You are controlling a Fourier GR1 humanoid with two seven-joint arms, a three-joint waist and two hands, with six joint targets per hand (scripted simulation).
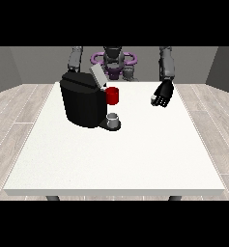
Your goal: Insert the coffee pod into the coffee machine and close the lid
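Hidden: the robot hand at the view's left does not show; that arm point(75, 59) drops behind the coffee machine point(83, 102) in the upper left of the frame, and whatever it ends in is covered by the black body.
Hard to make out: the red piece point(112, 95) at the machine's right side, just under the raised lid; could be a red part of the brew head, cannot tell for sure.
Lid: grey flap point(97, 75), tilted up and back, open.
Cup: one small grey cup point(114, 119) on the machine's black base, right of the body, below the red piece.
Robot hand at the view's right: point(162, 95), upper right of centre, over the tabletop point(116, 159), well apart from the machine; fingers curled part way, holding the small whitish coffee pod.
Counts: one machine, one cup, one coffee pod, one red piece, one robot hand seen, two arms.
Writing: none legible on the machine or cup.
Surroundings: white tabletop, wood-plank floor point(17, 120) either side, grey wall behind the robot.
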